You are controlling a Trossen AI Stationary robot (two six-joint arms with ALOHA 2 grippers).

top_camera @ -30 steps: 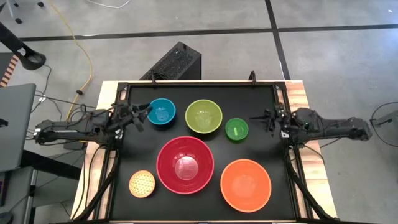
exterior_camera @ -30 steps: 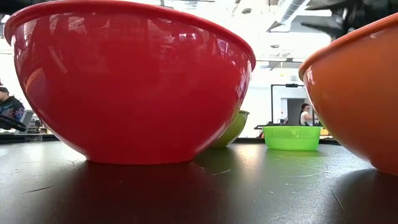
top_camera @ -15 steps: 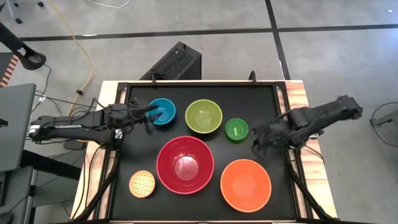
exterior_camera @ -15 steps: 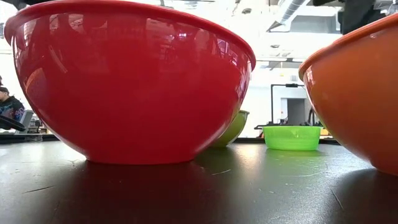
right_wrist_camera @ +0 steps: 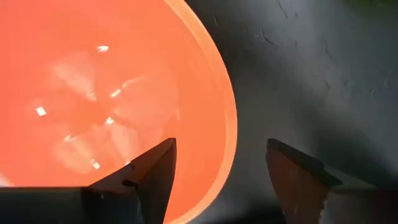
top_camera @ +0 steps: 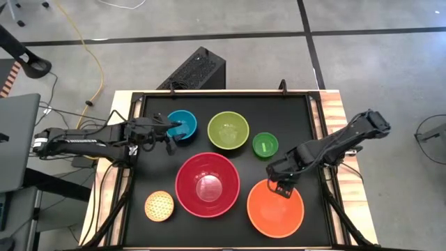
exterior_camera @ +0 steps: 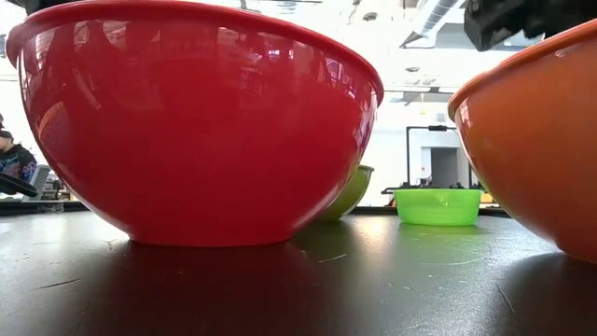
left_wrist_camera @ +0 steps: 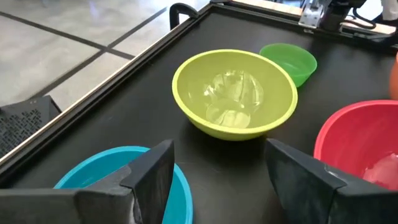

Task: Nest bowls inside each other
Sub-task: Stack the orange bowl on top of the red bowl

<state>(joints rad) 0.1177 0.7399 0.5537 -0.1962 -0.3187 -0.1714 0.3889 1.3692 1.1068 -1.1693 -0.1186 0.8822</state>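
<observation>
Six bowls sit upright on the black table. The blue bowl [top_camera: 182, 125], lime green bowl [top_camera: 228, 130] and small dark green bowl [top_camera: 265, 145] stand in a far row. The big red bowl [top_camera: 208, 184], orange bowl [top_camera: 275, 207] and pale-yellow dotted bowl [top_camera: 159, 206] stand nearer. My left gripper [left_wrist_camera: 219, 149] is open beside the blue bowl [left_wrist_camera: 118, 177], facing the lime green bowl [left_wrist_camera: 235, 93]. My right gripper [right_wrist_camera: 221, 149] is open and points down above the orange bowl's far rim [right_wrist_camera: 230, 124], one finger over the inside and one over the table outside.
A raised black frame [top_camera: 223, 93] borders the table. A black box [top_camera: 195, 70] and cables lie on the floor beyond the far edge. In the low view the red bowl [exterior_camera: 196, 121] and orange bowl [exterior_camera: 541, 140] fill the foreground; a person [exterior_camera: 11, 159] sits far left.
My right gripper has swung from the table's right edge toward the near left, over the orange bowl's far rim, and has tipped from level to pointing down. My left gripper has moved a little toward the right, up to the blue bowl. The bowls have kept still.
</observation>
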